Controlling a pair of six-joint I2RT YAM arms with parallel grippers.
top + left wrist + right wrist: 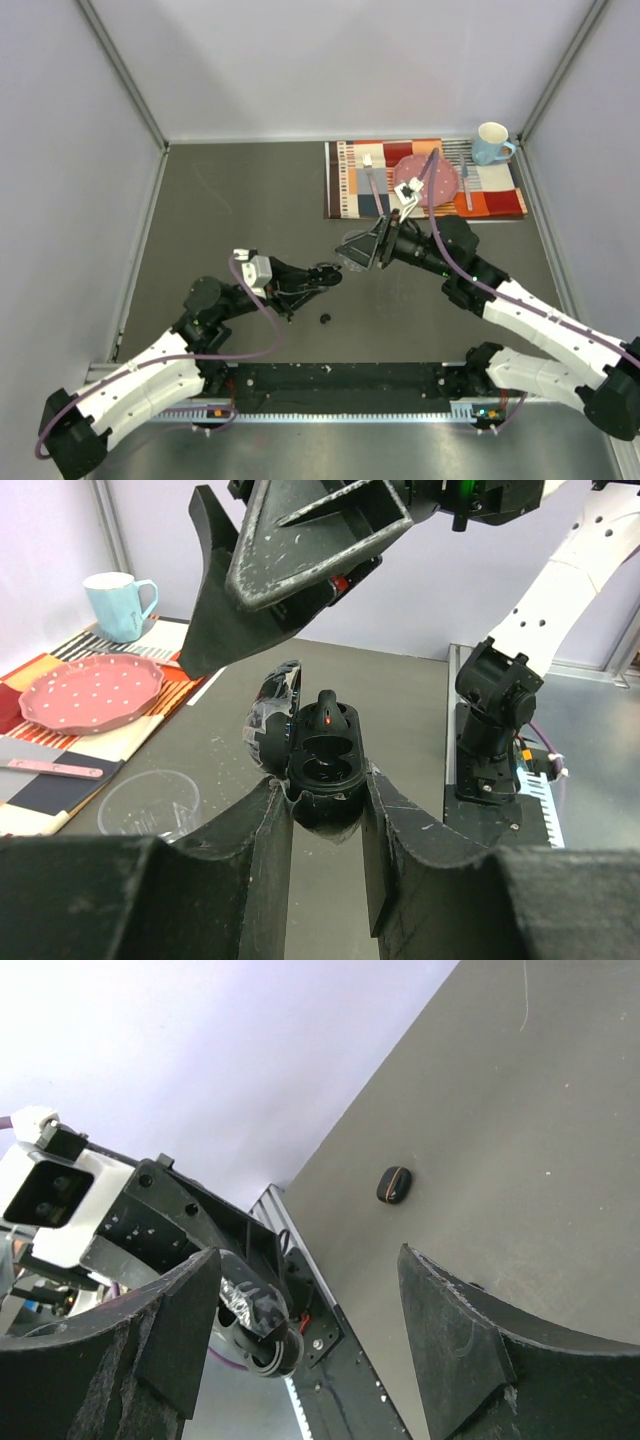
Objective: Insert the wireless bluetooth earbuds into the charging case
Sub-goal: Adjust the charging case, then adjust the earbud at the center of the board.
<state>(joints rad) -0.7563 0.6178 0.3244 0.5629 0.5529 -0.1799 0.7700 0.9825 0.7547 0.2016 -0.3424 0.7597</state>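
My left gripper (325, 815) is shut on the black charging case (322, 770), which it holds off the table with its lid (272, 715) swung open to the back. One earbud (328, 716) with a red light sits in the far socket, and the near socket (322, 768) shows empty. My right gripper (358, 250) hovers open just beside the case with nothing between its fingers (310, 540). A loose earbud (325, 320) lies on the table in front of the case, also seen as earbud (395, 1184). The case (255, 1325) shows beside my right gripper (310, 1260).
A clear plastic cup (148, 805) stands on the table behind and to the right of the case. At the back right a striped placemat (350, 185) carries a pink dotted plate (425, 175), cutlery and a light blue mug (492, 143). Metal-framed walls close in the table.
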